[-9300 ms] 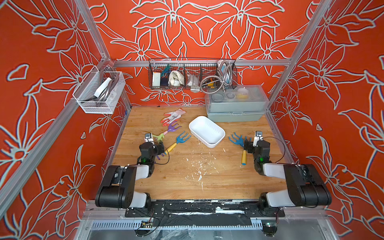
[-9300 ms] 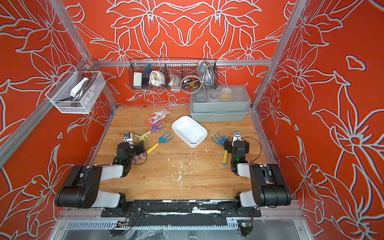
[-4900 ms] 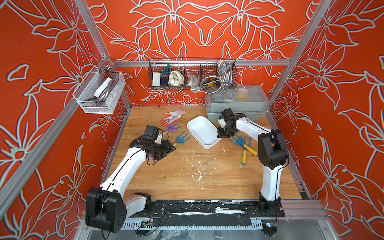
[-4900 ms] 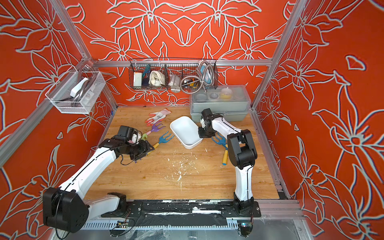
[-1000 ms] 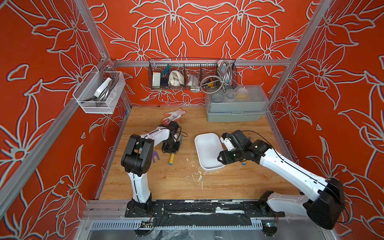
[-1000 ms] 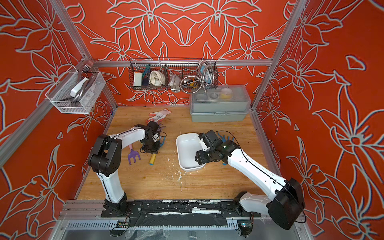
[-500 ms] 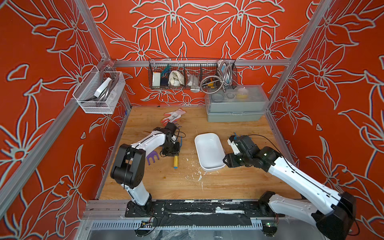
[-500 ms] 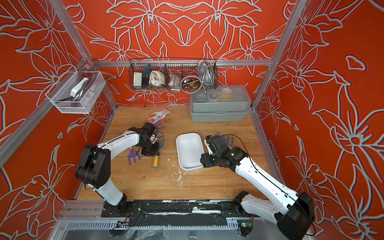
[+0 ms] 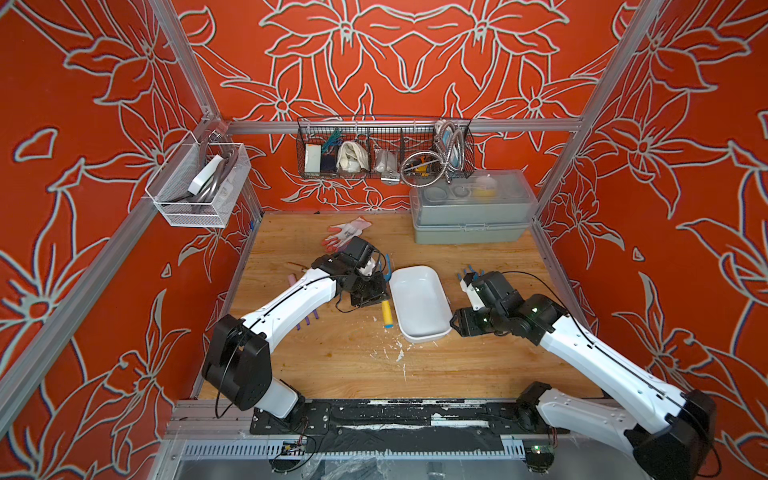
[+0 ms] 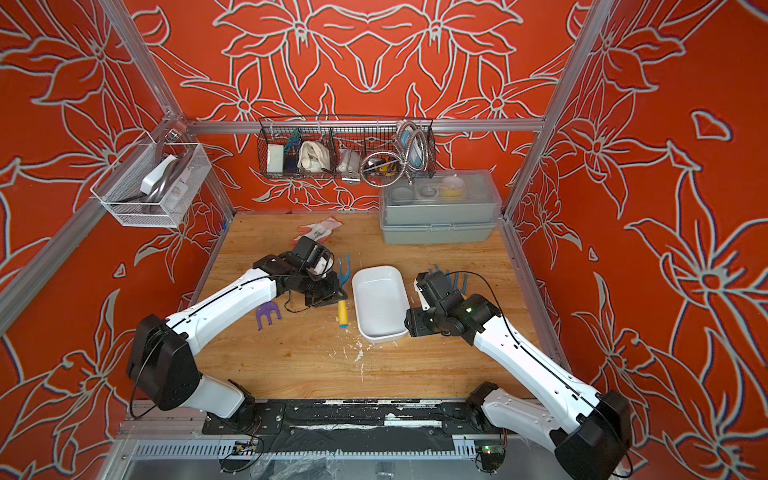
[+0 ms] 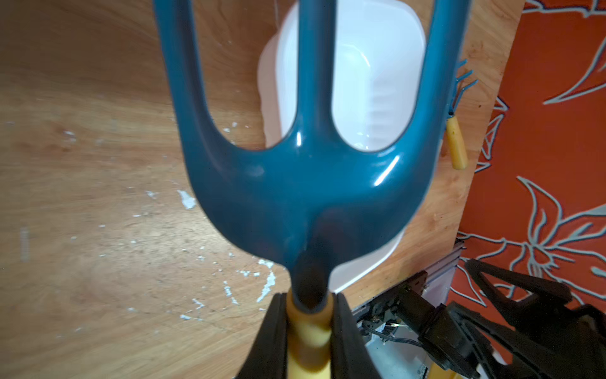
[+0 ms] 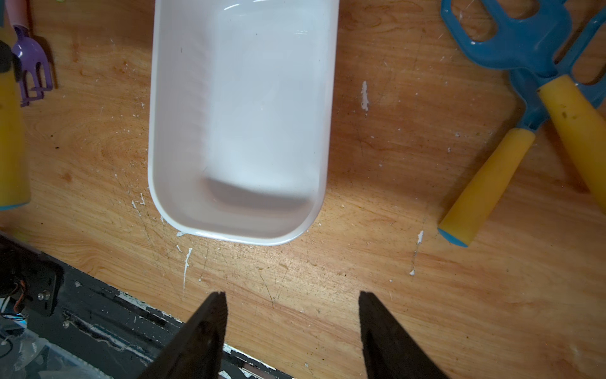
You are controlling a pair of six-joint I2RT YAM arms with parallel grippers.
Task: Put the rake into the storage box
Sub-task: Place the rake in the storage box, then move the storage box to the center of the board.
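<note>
The left fingers [image 11: 272, 334] are closed on the rake [image 11: 305, 183], at the top of its yellow handle just under the blue head. In the left wrist view the three tines run out of the frame, so their tips are cut off. The head covers a large part of the box [image 11: 377, 82] behind it.

In both top views the rake [image 10: 343, 311] is a little left of the frame centre, just beside the left long wall of the box [image 10: 378, 303] and outside it. The black wrist hides the middle of the rake there, so only the tines and the lower handle show. I cannot tell if the handle end touches the counter [image 10: 299, 361].

The right fingers [image 12: 206, 331] stand apart and hold nothing, over the counter near one short end of the box. The far end of the box is cut off in the right wrist view.

Two blue rakes [image 12: 492, 180] lie on the counter beside the box, with their heads partly out of that frame. In a top view only their tine tips [image 9: 469, 272] show above the right arm. The purple rake [image 10: 268, 313] shows well in a top view. In a top view the left arm hides all of it but the tines [image 9: 307, 322].
</note>
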